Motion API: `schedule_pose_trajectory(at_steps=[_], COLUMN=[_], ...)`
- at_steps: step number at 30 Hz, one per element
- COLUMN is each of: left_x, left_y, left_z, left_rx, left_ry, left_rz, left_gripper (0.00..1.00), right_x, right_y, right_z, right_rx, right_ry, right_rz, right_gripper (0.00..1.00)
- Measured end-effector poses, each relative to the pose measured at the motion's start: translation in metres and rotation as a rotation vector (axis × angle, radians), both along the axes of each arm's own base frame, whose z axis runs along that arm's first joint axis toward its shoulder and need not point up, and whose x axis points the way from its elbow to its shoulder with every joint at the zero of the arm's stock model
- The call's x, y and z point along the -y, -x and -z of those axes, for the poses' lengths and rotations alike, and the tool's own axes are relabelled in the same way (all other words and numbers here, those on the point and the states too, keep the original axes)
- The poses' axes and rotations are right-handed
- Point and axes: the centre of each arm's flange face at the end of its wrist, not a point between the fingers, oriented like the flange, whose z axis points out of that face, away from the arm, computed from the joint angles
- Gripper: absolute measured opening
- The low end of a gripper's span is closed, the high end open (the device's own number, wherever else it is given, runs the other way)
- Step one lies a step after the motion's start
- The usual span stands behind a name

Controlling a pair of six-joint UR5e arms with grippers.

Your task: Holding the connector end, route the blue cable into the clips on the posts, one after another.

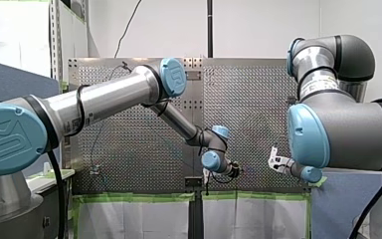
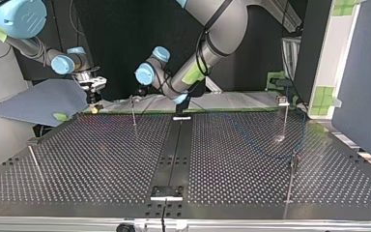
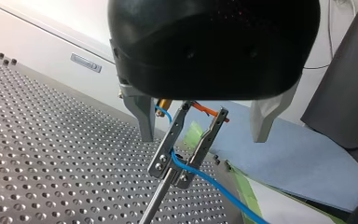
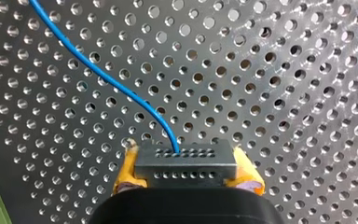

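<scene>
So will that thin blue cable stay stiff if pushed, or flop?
Probably floppy: the thin blue cable curves loosely from the grey connector block held in my right gripper. It bends through the metal clip, so pushing would probably buckle it.

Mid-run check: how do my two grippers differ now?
My left gripper is black with bare metal fingers and stands open; my right gripper has yellow pads and is shut. The left holds nothing, a forked metal clip on a post showing between its fingers; the right clamps the grey perforated connector block. Shared: the thin blue cable runs through the clip and out of the connector.
</scene>
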Motion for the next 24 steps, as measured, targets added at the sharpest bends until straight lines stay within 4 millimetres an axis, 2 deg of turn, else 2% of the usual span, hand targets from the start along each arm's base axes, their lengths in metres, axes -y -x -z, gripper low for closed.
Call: schedule_pose_trajectory(at_steps=[24], left_x=[-0.0005], left_y=[-0.0042], left_z=[-0.0012], left_rx=[0.002], left_ry=[0.027], left_rz=[-0.01], left_gripper=[1.0], right_x=[-0.0003], right_y=[0.0006], right_z=[0.0011], right_rx=[0.0], right_ry=[-0.002], right_rz=[0.001], right_gripper=[0.0])
